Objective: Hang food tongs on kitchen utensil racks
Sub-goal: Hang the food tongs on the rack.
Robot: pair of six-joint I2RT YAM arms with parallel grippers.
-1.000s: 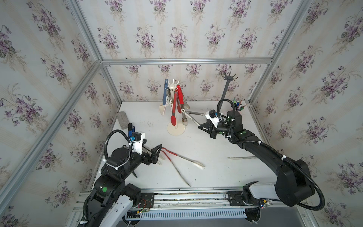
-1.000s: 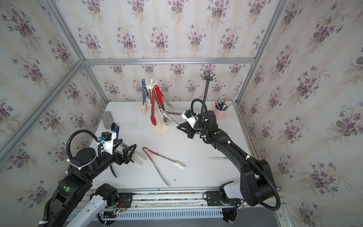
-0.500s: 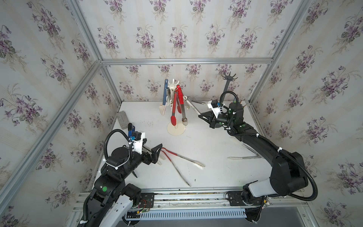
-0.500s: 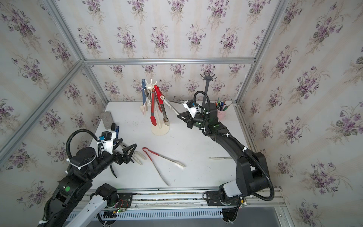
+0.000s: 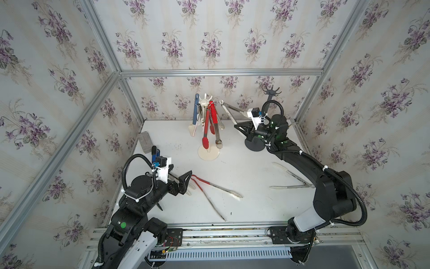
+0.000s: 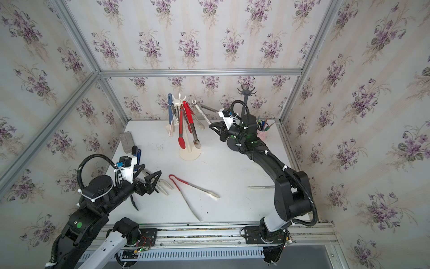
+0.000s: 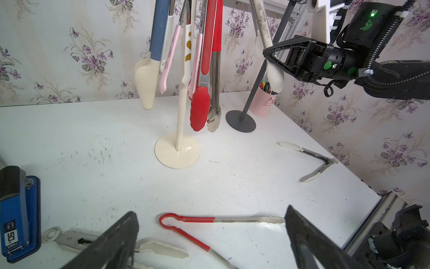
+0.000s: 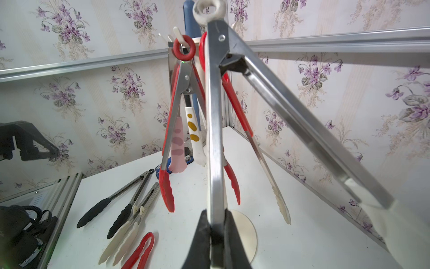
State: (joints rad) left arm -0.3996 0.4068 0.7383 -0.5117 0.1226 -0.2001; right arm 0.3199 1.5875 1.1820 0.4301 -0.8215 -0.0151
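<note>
Red-handled steel tongs (image 7: 197, 219) lie on the tabletop around 7 o'clock, just ahead of the wide-open left hand (image 6: 152, 169). Cream pole rack (image 5: 210, 155) stands at 12. From 2 o'clock the right hand (image 8: 216, 221) pinches one arm of white-ringed steel tongs (image 8: 214, 116). I'd lift the ring over a free prong, lower it gently, then let go.

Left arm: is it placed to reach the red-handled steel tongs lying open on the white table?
Probably yes. The left gripper is open, and the red-handled steel tongs lie just ahead of it with nothing on top. The cream-tipped steel tongs lie close beside them, so it may brush those.
</note>
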